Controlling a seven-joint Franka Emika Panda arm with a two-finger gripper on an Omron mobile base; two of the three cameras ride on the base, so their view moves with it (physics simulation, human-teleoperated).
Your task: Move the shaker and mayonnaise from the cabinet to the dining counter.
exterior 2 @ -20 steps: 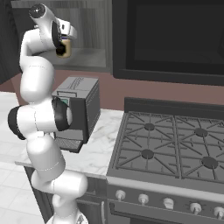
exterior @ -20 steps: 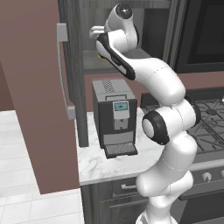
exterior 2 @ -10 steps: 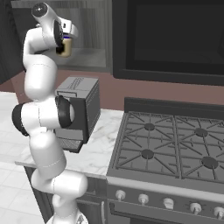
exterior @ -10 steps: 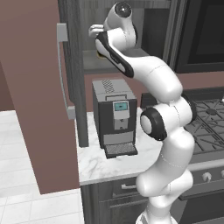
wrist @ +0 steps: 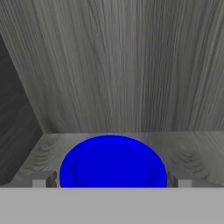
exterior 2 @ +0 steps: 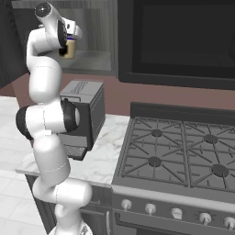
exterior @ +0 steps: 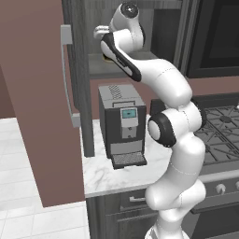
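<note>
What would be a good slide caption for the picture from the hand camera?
Open gripper straddling the bright blue lid of the mayonnaise jar on the grey wood-grain cabinet shelf.

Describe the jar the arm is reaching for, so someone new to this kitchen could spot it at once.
Look at the open cabinet above the coffee machine, left of the stove. On its grey wood shelf stands the mayonnaise, between the open fingers. Its bright blue lid and cream body set it apart from the surrounding grey.

The mayonnaise (wrist: 113,162) sits on the shelf inside the cabinet (wrist: 122,65), between the fingertips (wrist: 43,179). The coffee machine (exterior: 122,126) stands on the worktop (exterior: 116,172) below, left of the stove (exterior 2: 183,156).
</note>
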